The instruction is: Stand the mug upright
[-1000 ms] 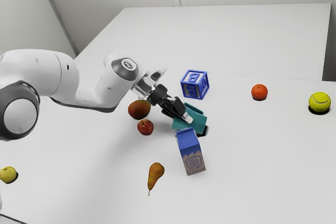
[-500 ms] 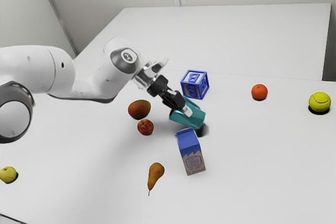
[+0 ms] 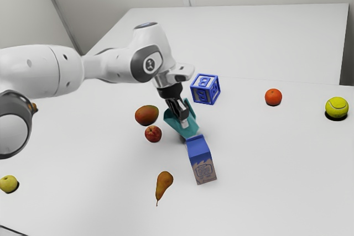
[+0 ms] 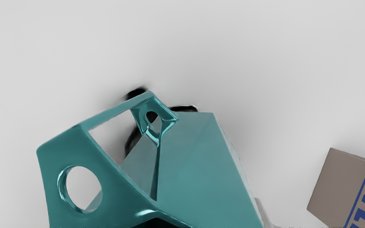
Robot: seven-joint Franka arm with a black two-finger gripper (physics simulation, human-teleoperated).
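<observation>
mug (image 3: pixel 191 130) tilted; at the tips of pincer (image 3: pixel 184 121); pincer clamped on mug

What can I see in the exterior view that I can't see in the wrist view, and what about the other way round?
Exterior view: the robot arm, blue letter block, tennis ball, orange, red apple, mango, pear and yellow fruit.
Wrist view: round holes in the teal handle, up close.
Both: the teal mug and the carton with blue printing.
</observation>
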